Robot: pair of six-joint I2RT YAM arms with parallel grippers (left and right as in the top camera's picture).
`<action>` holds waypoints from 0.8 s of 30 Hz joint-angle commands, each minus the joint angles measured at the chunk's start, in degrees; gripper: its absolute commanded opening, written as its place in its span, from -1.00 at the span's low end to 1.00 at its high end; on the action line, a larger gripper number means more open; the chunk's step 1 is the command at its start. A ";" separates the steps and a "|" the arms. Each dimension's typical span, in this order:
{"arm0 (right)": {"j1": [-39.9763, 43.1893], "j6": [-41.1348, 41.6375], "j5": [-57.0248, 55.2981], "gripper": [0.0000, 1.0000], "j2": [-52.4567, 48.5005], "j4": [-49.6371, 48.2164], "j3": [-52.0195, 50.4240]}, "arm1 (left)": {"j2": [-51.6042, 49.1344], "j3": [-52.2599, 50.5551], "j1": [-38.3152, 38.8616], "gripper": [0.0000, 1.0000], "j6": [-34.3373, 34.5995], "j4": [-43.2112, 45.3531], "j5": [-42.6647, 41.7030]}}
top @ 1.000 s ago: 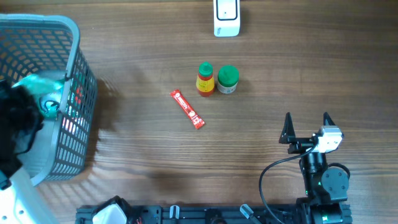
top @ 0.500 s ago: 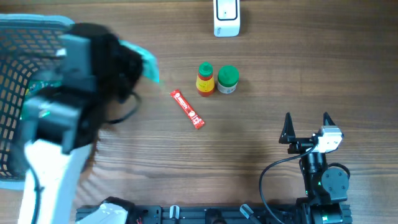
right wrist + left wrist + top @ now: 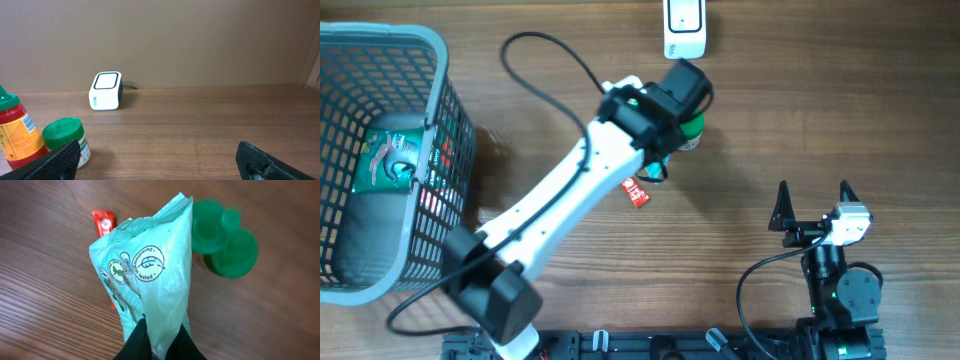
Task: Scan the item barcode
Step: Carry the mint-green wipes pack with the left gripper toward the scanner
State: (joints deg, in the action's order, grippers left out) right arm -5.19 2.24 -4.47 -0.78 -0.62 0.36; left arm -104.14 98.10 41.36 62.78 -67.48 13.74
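Left arm is now reaching out from the basket (image 3: 438, 70) at the far left to the middle of the wooden table (image 3: 890, 100), where a second ago it was sitting high over the basket. It is carrying a mint-green plastic pouch (image 3: 150, 275).

- Left gripper (image 3: 156, 342): jaws are pinching one narrow end of the pouch, pressed nearly together on the film. The rest of the pack is hanging free beyond the fingers.
- Pouch is hanging above the table, over the red sachet (image 3: 103, 221) and just beside the green-capped jar (image 3: 232, 255) and the sauce bottle (image 3: 12, 132).
- White scanner (image 3: 684, 28) is standing farther back, just beyond the wrist.
- Right gripper (image 3: 813, 205): jaws are spread wide, holding nothing, sitting near right.
- A second green pack (image 3: 385, 160) is lying in the basket.

Handling, as judged: the pouch is looking light, soft and slick, its film creasing and bulging. Pinched at the end seam, it is likely sagging and twisting, so the barcode face may be drifting. No barcode is showing in the wrist view. A hold on the flat sealed edge seems right; squeezing the bulging body risks slipping.
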 commanded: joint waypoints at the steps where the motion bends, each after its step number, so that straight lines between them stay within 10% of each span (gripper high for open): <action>1: -0.22 -0.63 0.72 0.99 0.35 -0.13 -0.07 | -4.24 0.48 2.45 -0.92 -0.87 0.28 1.75; 24: -0.22 -0.63 0.72 1.00 0.35 -0.13 -0.07 | -15.15 -3.82 6.84 -0.87 -0.90 9.73 1.36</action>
State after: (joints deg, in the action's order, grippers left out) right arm -5.19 2.24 -4.49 -0.78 -0.62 0.36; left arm -118.41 96.55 47.03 62.78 -59.81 13.89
